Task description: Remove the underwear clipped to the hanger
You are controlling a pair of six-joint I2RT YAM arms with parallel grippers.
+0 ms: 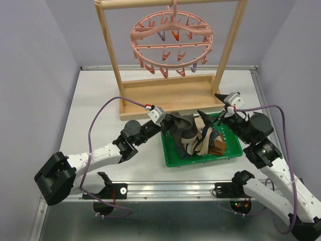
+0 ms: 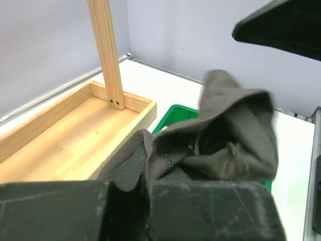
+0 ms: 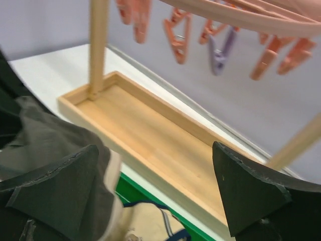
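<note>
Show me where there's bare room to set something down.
Bare: table left of the wooden base; the base's floor; a narrow strip right of it. Crowded: green tray, heaped with underwear, with the left end effector and right end effector at it.

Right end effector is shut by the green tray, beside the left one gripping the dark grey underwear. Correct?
No. The right end effector is open, fingers spread wide with nothing between them; the right wrist view shows it. The rest holds: it is by the green tray, beside the left end effector gripping the dark grey underwear.
</note>
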